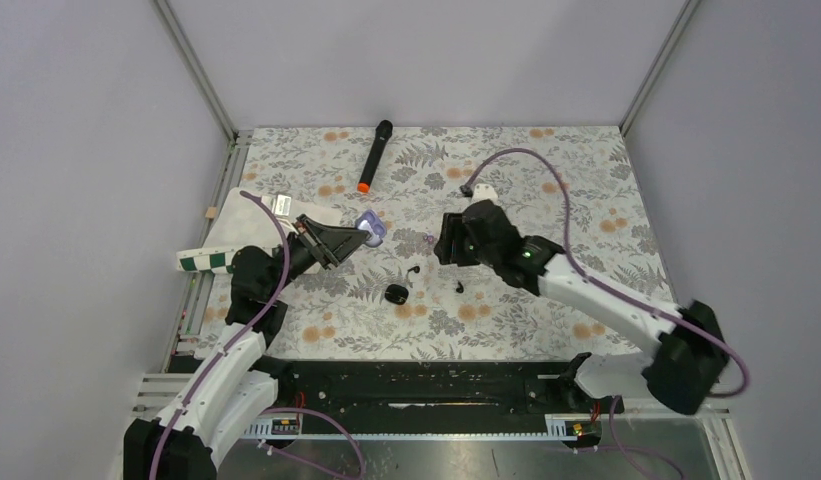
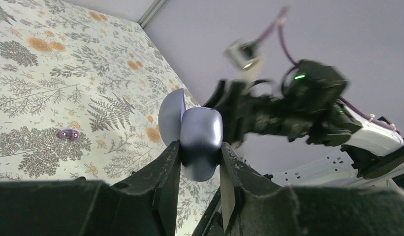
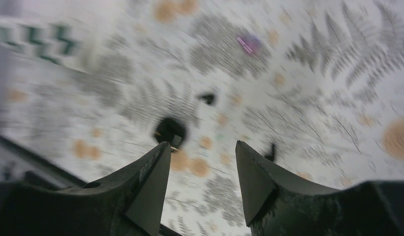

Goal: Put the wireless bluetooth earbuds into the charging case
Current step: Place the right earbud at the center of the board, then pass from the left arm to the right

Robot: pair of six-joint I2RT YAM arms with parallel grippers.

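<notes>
Hovering over the table (image 3: 313, 98), right tool (image 3: 201, 143) gapes.

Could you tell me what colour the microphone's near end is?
Orange; the microphone shows best in the top external view.

No text, label or number is readable on anything (right wrist view is blurred)

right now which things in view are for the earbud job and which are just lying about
For the job: black earbud, second black earbud, black charging case, lavender clamshell case in the left gripper.
Not for it: microphone, small purple piece, green-checked strip.
</notes>
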